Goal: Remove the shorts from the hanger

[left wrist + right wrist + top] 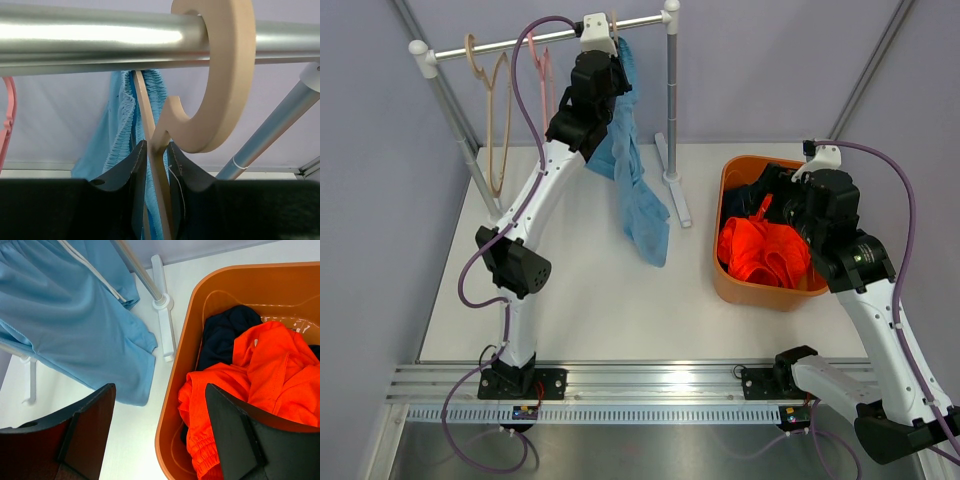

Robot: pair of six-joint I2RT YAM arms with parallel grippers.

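One light blue pair of shorts [635, 190] hangs from the rail [520, 39] at the table's [580, 290] far edge, the left gripper [613, 55] beside it. Its fingers [125, 190] closely flank the wooden hanger's [235, 75] neck, pinching or not we cannot tell; we should clamp squarely before unhooking. By the right edge, the right gripper [159, 390] gapes empty above the bin [172, 405] holding orange shorts [270, 365] and navy shorts [225, 335].
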